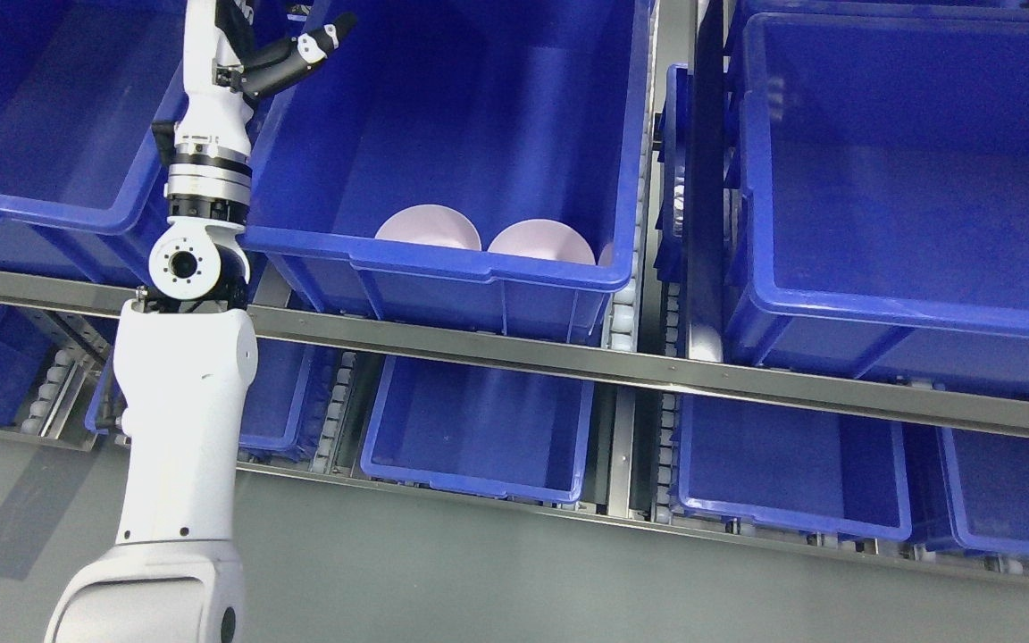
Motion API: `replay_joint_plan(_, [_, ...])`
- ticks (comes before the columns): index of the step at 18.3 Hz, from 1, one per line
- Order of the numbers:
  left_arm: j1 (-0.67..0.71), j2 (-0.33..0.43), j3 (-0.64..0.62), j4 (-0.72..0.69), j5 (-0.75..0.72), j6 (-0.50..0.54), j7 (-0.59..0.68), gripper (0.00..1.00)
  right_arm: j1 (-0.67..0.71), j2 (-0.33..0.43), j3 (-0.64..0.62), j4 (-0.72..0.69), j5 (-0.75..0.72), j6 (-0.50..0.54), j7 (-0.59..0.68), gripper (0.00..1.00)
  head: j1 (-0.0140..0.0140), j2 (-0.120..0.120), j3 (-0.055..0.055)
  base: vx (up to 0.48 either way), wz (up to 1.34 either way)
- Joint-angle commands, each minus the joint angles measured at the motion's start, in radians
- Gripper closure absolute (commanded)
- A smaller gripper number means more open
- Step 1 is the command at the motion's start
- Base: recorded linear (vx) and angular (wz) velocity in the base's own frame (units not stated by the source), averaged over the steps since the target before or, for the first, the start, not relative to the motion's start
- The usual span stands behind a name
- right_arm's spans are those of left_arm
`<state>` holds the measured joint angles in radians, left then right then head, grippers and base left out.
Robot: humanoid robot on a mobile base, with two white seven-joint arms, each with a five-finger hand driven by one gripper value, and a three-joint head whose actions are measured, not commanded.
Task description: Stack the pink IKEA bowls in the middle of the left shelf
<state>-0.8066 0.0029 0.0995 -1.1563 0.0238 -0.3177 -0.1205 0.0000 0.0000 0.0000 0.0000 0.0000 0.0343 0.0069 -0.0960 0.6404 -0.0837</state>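
Observation:
Two pale pink bowls sit side by side inside the middle blue bin (497, 268), against its near wall: one bowl (428, 229) on the left, the other bowl (541, 242) to its right. Only their upper rims show above the bin's front edge. My left arm rises from the lower left, and my left hand (287, 55) hovers at the bin's upper left corner, well above and left of the bowls. Its dark fingers (322, 40) are spread and hold nothing. The right arm does not show.
A blue bin (23, 214) stands left of the arm and a large one (907, 304) to the right, past a metal upright (675, 179). A steel rail (622, 366) runs below them. More blue bins (479, 429) fill the lower shelf. Grey floor lies at the bottom.

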Motion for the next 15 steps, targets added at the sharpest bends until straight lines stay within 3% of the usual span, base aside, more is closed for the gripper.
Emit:
replay_joint_plan(1, [0.02,0.015,-0.107,-0.212,0.143,0.133,0.033,0.0,0.029,-0.017,-0.011,-0.034,0.0,0.001,-0.001,0.0,0.0,0.0,0.0,0.0,0.0])
replay_joint_plan(10, [0.15,0.015,-0.15,-0.27,0.143,0.132,0.07,0.0,0.029,-0.017,-0.011,-0.034,0.0,0.001,-0.001,0.0,0.0,0.0,0.0,0.0,0.0])
replay_joint_plan(15, [0.222,0.015,-0.149,-0.301,0.142,0.209,0.048,0.0,0.029,-0.017,-0.011,-0.034,0.0,0.001,-0.001,0.0,0.0,0.0,0.0,0.0,0.0])
